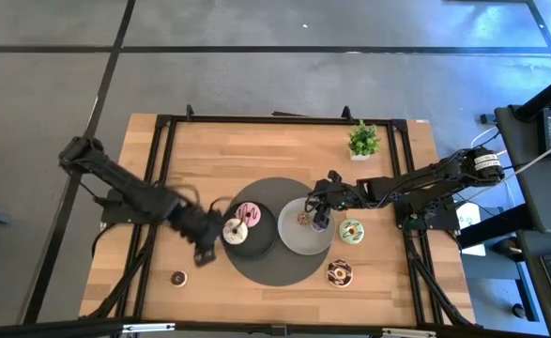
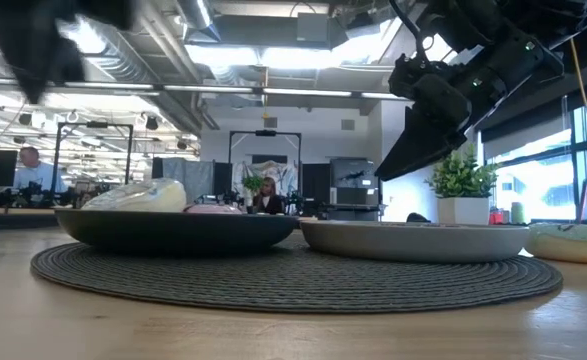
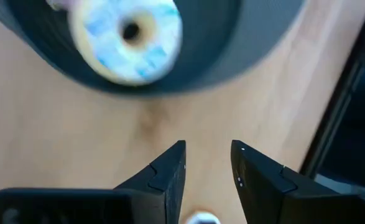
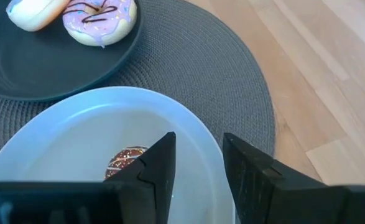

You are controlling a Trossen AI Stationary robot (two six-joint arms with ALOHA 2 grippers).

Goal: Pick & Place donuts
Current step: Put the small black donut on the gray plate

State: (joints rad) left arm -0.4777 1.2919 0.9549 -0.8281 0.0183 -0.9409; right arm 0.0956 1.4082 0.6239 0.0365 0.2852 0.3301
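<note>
A cream donut (image 1: 235,231) and a pink donut (image 1: 248,215) lie on the dark plate (image 1: 261,246). A small brown sprinkled donut (image 1: 303,218) lies on the grey plate (image 1: 298,242). On the bare wood lie a green-white donut (image 1: 351,230), a chocolate donut (image 1: 340,273) and a tiny dark one (image 1: 178,278). My left gripper (image 1: 207,246) hovers open over the wood just left of the dark plate, with the cream donut (image 3: 127,37) ahead of it. My right gripper (image 1: 319,218) hangs open above the grey plate, the brown donut (image 4: 125,160) beside one finger.
Both plates sit on a round woven grey mat (image 1: 284,272) in the middle of the table. A small potted plant (image 1: 364,141) stands near the far right corner. Black frame rails (image 1: 162,169) run along the table's sides. People sit in the room behind (image 2: 33,170).
</note>
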